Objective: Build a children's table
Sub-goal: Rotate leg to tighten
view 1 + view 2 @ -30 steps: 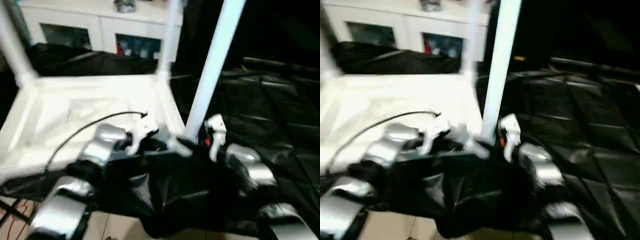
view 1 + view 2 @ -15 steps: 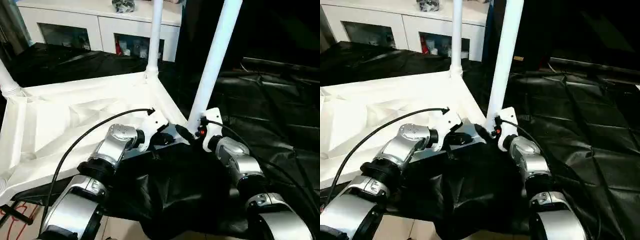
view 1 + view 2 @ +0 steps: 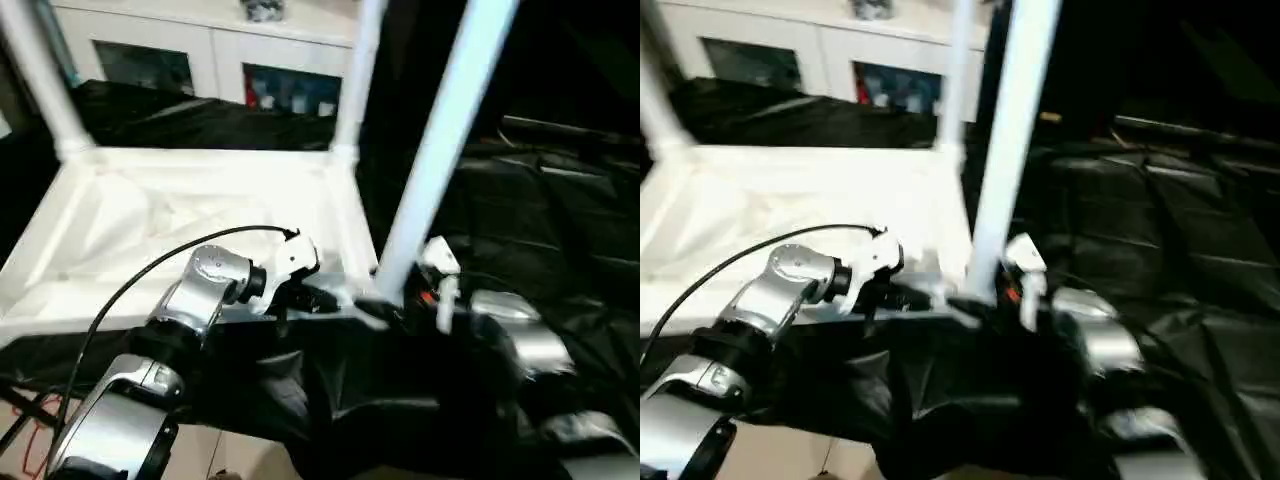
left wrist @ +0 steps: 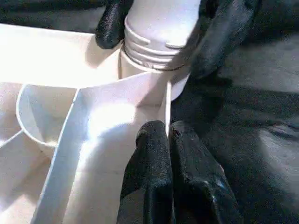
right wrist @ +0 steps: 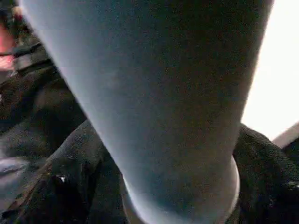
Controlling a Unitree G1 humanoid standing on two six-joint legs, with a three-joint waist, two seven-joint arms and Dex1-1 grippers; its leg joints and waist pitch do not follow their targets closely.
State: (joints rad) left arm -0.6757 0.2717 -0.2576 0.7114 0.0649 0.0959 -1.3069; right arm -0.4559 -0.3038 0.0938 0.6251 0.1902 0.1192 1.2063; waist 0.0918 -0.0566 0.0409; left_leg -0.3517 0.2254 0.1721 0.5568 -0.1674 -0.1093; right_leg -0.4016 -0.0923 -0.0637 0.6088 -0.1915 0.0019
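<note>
Holding the bottom of a long white tube leg [image 3: 440, 160], the right claw [image 4: 154, 28] has its black fingers [image 4: 112, 21] wrapped round the tube on both sides, right above the ridged end. That ridged end sits in the round corner socket [image 4: 154, 79] of the white plastic tabletop [image 3: 190, 215], which lies upside down on the black-draped desk [image 3: 560, 220]. The left claw [image 4: 169, 140] is pinched shut on the thin white edge wall [image 4: 167, 107] of the tabletop, just beside that socket, so the top cannot slide.

Farther out, two more white tube legs stand up from the far corners, one on the left [image 3: 40, 85] and one in the middle [image 3: 355, 75]. Behind the desk is a white cabinet [image 3: 210, 55] with glass doors.

To do this step well, I think the leg should be held straight up and pushed firmly down until the ridges go all the way into the socket. The left claw should grip tight while the right one pushes. If the leg leans, it may jam or pop out.

I cannot see any words, labels or brand names on anything here.
</note>
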